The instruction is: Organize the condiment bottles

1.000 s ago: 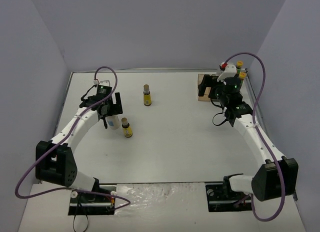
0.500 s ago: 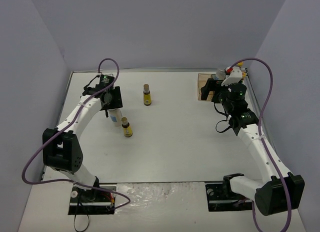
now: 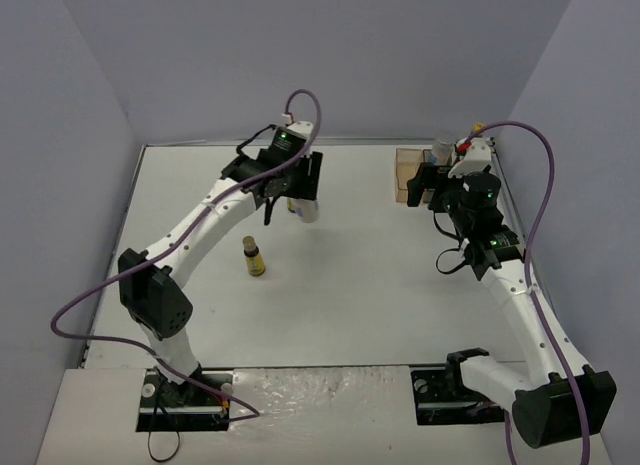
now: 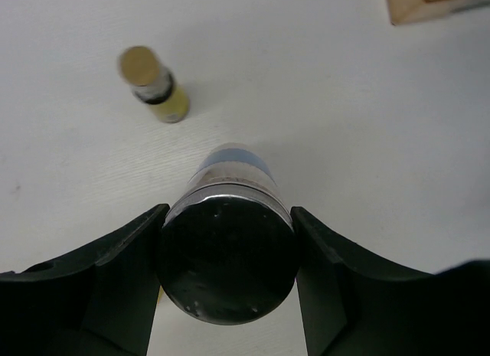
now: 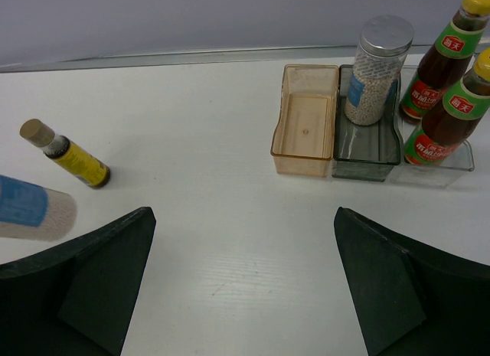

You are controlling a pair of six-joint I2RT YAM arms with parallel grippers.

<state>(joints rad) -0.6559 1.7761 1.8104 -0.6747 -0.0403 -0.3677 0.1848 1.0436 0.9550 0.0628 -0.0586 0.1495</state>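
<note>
Shaker (image 4: pixel 227 268), silver-lidded, probably light, stiff and slick, is pinched just below the lid by the left gripper (image 4: pixel 228 214) at lower centre, while the right gripper (image 5: pixel 243 217) is spread, empty.

Our left fingers (image 4: pixel 115 279) clamp a silver-lidded shaker (image 4: pixel 228 253) over the white table (image 4: pixel 344 126); a tan-capped yellow bottle (image 4: pixel 157 92) stands apart beyond it, a tan tray corner (image 4: pixel 436 5) upper right.

Far right at the back of the table (image 3: pixel 380 285): tray (image 5: pixel 305 166), shaker (image 5: pixel 375 73) in its middle compartment, two tall bottles (image 5: pixel 440 61) in its right one, one behind the other. Mid-table, left of the tray: second shaker (image 4: pixel 228 256) in the left gripper (image 4: pixel 230 218), small bottle (image 4: pixel 157 88) close beside. Nearer and further left: another small bottle (image 3: pixel 253 256).
</note>
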